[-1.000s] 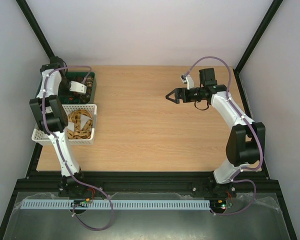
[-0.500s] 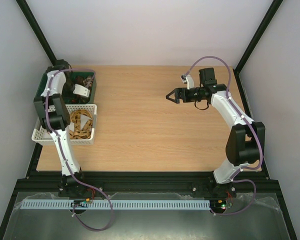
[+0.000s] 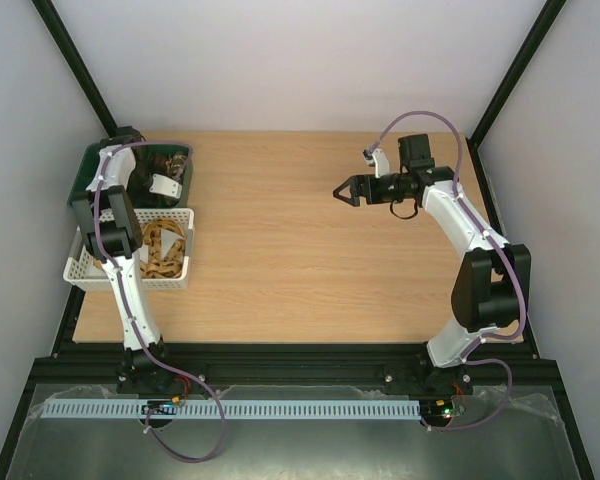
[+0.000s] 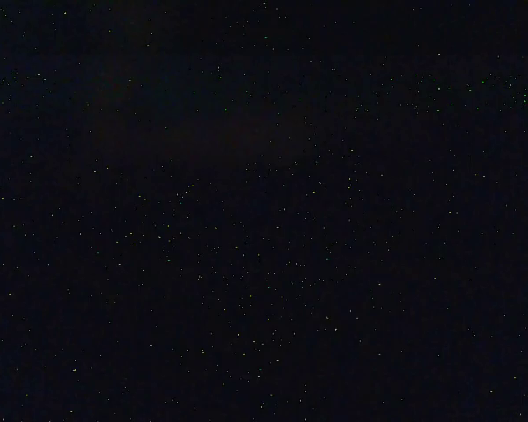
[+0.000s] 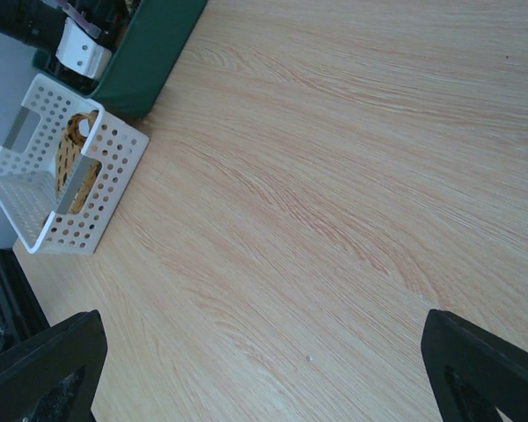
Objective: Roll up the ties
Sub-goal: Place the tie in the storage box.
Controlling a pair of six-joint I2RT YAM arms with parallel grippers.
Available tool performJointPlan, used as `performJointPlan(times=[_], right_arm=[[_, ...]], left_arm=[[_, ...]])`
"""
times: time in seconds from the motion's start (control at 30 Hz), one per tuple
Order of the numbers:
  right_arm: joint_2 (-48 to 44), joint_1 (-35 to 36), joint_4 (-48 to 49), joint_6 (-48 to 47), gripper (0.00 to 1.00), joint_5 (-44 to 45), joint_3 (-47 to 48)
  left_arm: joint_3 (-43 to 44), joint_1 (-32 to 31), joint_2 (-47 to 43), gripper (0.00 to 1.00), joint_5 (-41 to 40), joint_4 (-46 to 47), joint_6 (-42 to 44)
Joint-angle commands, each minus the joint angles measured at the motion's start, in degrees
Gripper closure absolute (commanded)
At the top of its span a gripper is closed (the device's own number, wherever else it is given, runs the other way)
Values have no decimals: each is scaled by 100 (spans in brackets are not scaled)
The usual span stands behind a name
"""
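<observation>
Tan patterned ties [image 3: 161, 249] lie heaped in the white lattice basket [image 3: 84, 272] at the table's left; the right wrist view shows one tie [image 5: 71, 160] in that basket [image 5: 107, 176]. My left gripper [image 3: 166, 183] reaches down into the green tray [image 3: 83, 168] behind the basket. Its jaws are hidden among dark things there, and the left wrist view is black. My right gripper [image 3: 339, 191] hovers over bare wood at the right middle, open, with nothing between its black fingers [image 5: 44, 369].
The green tray [image 5: 154, 61] and the basket sit edge to edge at the table's left side. Black frame posts stand at the back corners, and the wooden table [image 3: 310, 260] stretches between the two arms.
My left arm's upper end has swung a little to the right over the green tray. The right arm has not moved.
</observation>
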Motion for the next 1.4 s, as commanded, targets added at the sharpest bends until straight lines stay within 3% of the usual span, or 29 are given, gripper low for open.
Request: performJointPlan(times=[0.0,0.2,0.43,1.13,1.37], right_arm=[[57,-27,-189,-59,1,-44,120],[71,-27,-129,-28,1,-161,105],[65,-38,-78,-6,1,-310,41],[62,-80,148,106,1,-503,-30],[56,-82,168,117,2,-595,-55]], left_arm=[[-74,-23,42,53,-21,-321,167],[251,-24,-164,45,41,-502,214],[266,-25,-344,24,-88,-514,379],[657,-16,-736,19,25,-767,684],[512,-16,-947,6,81,-869,653]])
